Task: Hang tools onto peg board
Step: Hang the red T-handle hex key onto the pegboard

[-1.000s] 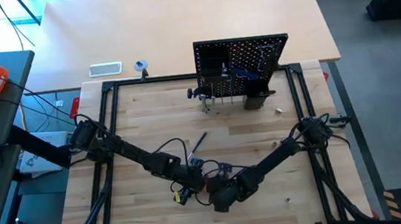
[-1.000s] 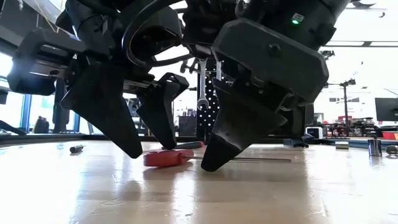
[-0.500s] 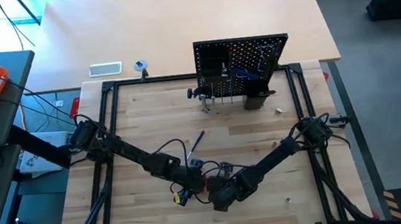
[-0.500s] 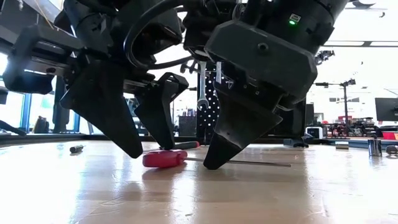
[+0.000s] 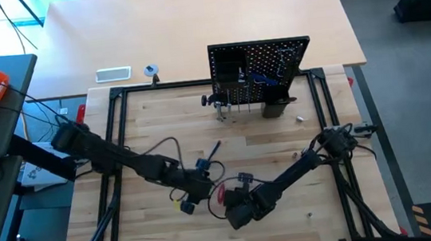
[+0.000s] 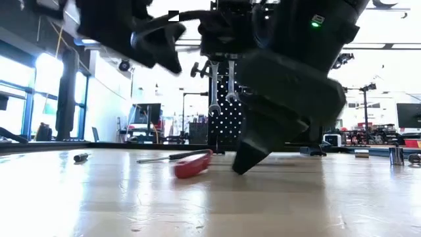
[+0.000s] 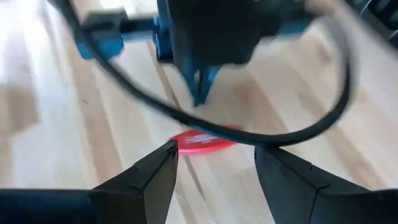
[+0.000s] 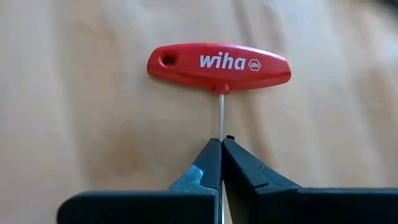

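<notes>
Item: red T-handle driver (image 8: 219, 63), held just above table (image 5: 152, 127), near front centre, well apart from peg board (image 5: 261, 71) at far edge.

Build: moulded red cross-handle with hang hole at one end; thin bare steel shaft (image 8: 221, 116) leaving handle at mid-length.

Handling, judged: light and stiff throughout; handle-heavy, so likely to droop or swing about a pinch taken on shaft. Shaft smooth, round, narrow: prone to roll or slip between flat pads. Not fragile. Handle broader and less slick, a surer hold; hang hole the likely feature for a hook.

Right gripper (image 8: 221, 163): low over table, fingers pressed together on shaft just short of handle, handle lying beyond fingertips. Hold narrow; rotation in grip a risk on lifting.

Left gripper (image 7: 214, 167): raised above table just beside right gripper, fingers spread, nothing between them, handle visible below.

Peg board: upright, black, perforated; two wrenches (image 6: 221, 84) hanging on front, blue-handled tool (image 5: 263, 78) also mounted. Small black bin (image 5: 274, 108) at base.

Other loose items on table: dark-handled screwdriver (image 5: 214, 150) mid-table; small metal bit (image 5: 299, 117) near board.

Stage, judged: pick-up of driver; hanging not yet done.
</notes>
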You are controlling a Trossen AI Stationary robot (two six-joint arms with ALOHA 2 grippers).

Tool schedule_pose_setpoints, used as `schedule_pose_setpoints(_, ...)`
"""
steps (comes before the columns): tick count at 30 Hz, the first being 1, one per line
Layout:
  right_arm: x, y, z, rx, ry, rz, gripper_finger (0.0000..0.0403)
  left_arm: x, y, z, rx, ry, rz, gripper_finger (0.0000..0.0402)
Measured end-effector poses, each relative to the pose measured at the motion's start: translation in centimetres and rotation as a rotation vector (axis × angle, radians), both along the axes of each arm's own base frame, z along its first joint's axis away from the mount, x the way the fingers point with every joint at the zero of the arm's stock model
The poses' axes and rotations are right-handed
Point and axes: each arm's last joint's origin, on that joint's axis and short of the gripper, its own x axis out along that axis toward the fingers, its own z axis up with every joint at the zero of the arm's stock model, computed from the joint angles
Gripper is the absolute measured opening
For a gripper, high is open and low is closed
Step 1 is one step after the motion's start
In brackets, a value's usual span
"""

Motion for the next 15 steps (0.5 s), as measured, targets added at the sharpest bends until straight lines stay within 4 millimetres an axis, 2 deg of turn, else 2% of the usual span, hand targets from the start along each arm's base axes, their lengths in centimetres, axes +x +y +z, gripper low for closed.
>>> schedule_pose_setpoints(8, -0.7, 1.8, 4.1, -0.194, -0.029, -0.033, 0.0000, -2.4, 1.1, 5.0, -0.056, -0.132, 0.052, 0.0203)
schedule_pose_setpoints(15, -1.6, 3.7, 8.8, -0.371, -0.136, -0.050, 0.0000, -4.6, 2.0, 9.2, -0.138, -0.298, 0.091, 0.0203)
